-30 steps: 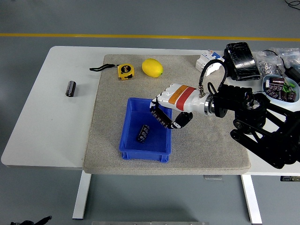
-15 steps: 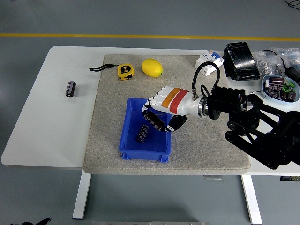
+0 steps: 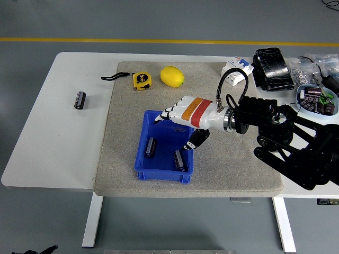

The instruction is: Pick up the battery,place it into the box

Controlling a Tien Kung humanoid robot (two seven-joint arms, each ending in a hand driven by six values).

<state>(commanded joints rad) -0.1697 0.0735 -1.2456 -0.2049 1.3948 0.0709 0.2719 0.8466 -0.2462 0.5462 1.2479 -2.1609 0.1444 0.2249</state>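
Grey floor (image 3: pixel 159 21), yellow line (image 3: pixel 106 40)

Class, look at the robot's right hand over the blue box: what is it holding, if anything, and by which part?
Nothing. The right hand hovers over the blue box with fingers spread, and both batteries lie loose in the box.

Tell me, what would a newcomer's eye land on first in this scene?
Probably the robot's white right hand, with its red and orange band, reaching in from the right with fingers spread over the bright blue box at the middle of the grey mat. Two dark batteries lie inside that box. Next, the yellow lemon and yellow tape measure at the mat's far edge stand out.
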